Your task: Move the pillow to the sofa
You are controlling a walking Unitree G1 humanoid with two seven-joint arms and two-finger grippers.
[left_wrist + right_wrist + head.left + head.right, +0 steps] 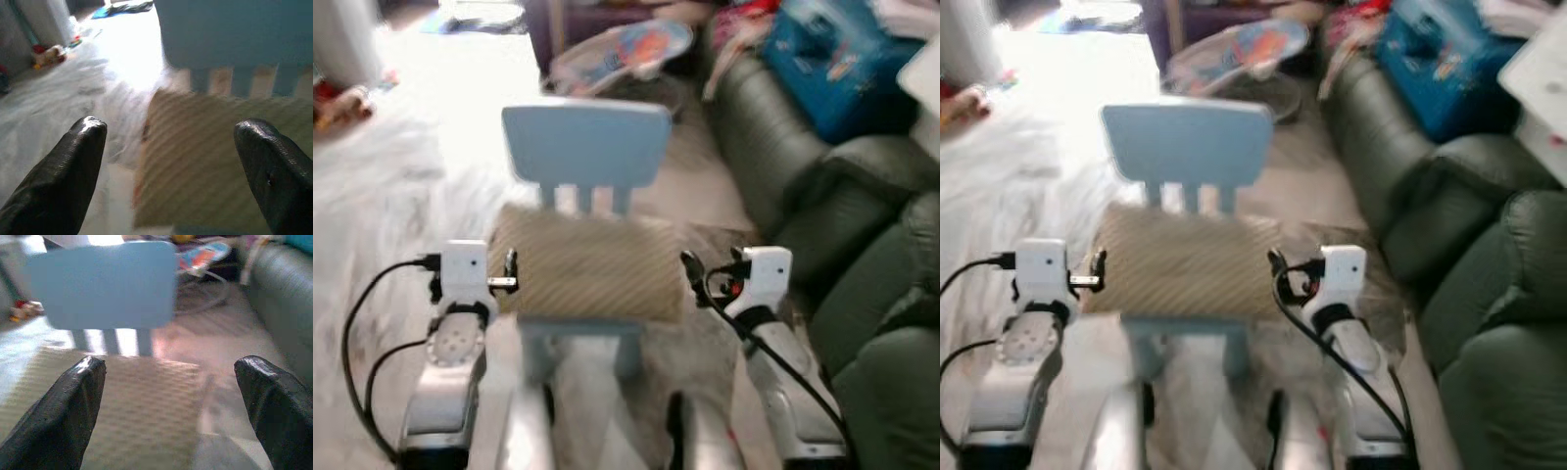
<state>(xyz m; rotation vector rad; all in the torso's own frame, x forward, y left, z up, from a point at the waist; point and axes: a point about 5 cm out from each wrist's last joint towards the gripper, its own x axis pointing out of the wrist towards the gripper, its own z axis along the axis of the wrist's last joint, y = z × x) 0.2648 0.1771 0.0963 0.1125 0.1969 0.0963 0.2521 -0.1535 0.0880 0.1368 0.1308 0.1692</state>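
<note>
Beige striped pillow (587, 264): you have it lying across the seat of a light blue child's chair (585, 147), against the backrest. Left gripper (171, 161): fingers spread wide, holding nothing, at the pillow's left end. Right gripper (168, 401): likewise wide open, empty, at its right end. Dark green sofa (862, 245): on your right.

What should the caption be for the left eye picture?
Both open grippers, left and right, flank a striped pillow on a blue chair.

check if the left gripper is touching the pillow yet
Cannot tell. In the left wrist view the left gripper is open with the pillow lying beyond its fingers, but the blur hides any contact or gap.
</note>
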